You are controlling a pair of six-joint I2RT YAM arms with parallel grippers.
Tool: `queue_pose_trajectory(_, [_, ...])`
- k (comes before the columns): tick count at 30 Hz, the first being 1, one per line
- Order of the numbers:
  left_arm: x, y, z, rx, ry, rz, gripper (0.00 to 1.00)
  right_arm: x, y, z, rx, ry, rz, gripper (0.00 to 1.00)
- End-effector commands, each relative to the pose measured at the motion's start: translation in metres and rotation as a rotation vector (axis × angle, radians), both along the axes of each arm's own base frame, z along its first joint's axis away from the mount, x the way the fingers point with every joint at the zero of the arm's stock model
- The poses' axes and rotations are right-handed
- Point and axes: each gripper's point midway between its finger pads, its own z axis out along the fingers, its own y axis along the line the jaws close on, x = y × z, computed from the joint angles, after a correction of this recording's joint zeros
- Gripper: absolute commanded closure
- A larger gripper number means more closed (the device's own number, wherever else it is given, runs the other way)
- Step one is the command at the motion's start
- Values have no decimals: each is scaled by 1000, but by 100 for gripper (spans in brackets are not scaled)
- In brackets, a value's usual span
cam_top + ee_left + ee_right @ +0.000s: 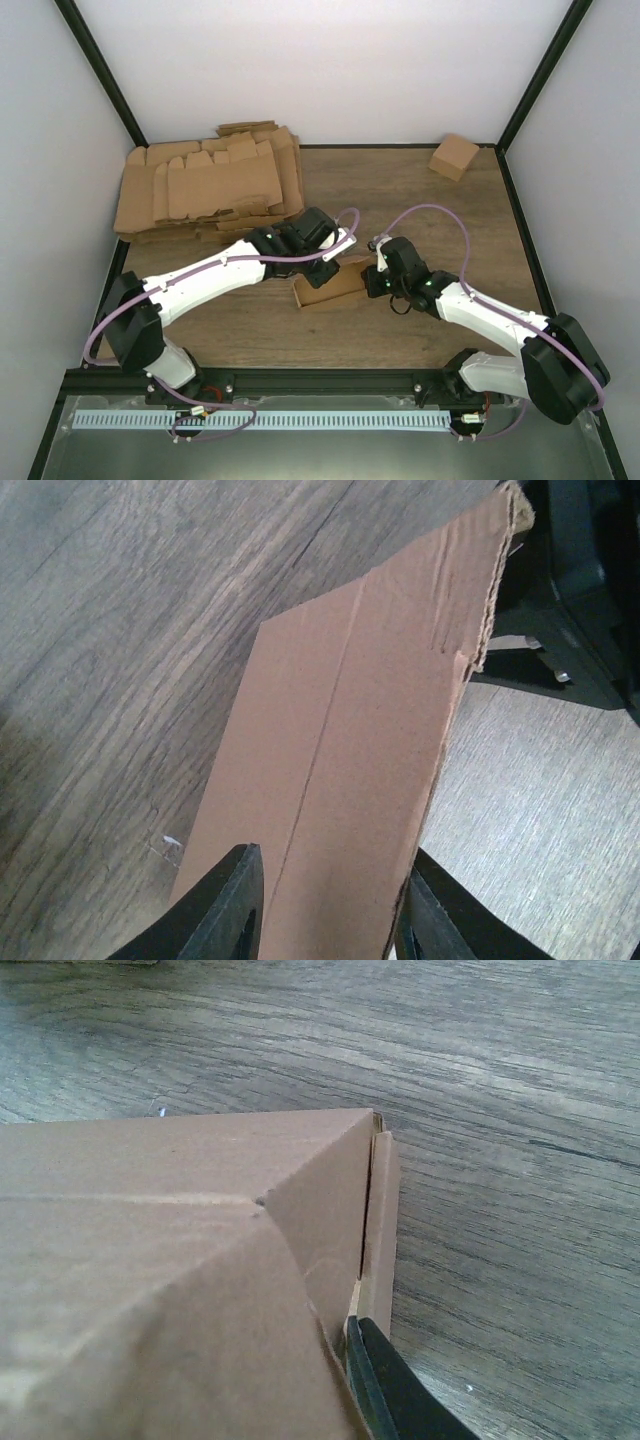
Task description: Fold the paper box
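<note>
The left arm (215,270) stretches from its base up and rightward. The left gripper (332,858) has a finger either side of the paper box (335,287); I cannot tell whether they pinch it. The box lies mid-table (450,220) between both grippers, and the right arm (480,312) reaches leftward, the right gripper (378,277) clamped on the box's right end.

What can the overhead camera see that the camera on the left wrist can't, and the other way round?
Only overhead: the whole of the left arm and right arm, the pile of cardboard blanks and a small cube-like carton in the far right corner. Only the wrist: a crease and corrugated edge up close, the left gripper's fingers either side of the panel. Both: the paper box on the wooden table.
</note>
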Motion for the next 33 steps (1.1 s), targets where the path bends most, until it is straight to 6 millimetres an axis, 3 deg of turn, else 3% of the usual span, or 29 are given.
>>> queue_pose_trajectory(1, [-1,-5,-9,6,10,-24,64,1,1,7,-2,-23,0,85])
queue_pose_trajectory(7, [-8,-4,-26,14,52,-27,75,-5,1,3,12,0,3,81])
queue_pose_trajectory(13, [-14,-2,-42,32,91,-24,76,-13,-3,8,33,10,-8,72])
queue_pose_trajectory(15, [-15,-2,-46,38,98,-22,76,-17,-4,11,46,18,-4,64])
queue_pose_trajectory(18, [-16,-1,-52,50,107,-19,76,-25,1,15,83,67,6,39])
queue_pose_trajectory(19, [-16,0,-54,53,109,-14,76,-26,3,18,92,88,7,37])
queue_pose_trajectory(25, [-18,0,-63,63,130,-3,76,-32,-1,35,139,99,-34,33])
queue_pose_trajectory(33, [-24,-1,-74,82,154,4,73,-21,-15,64,183,0,-140,32])
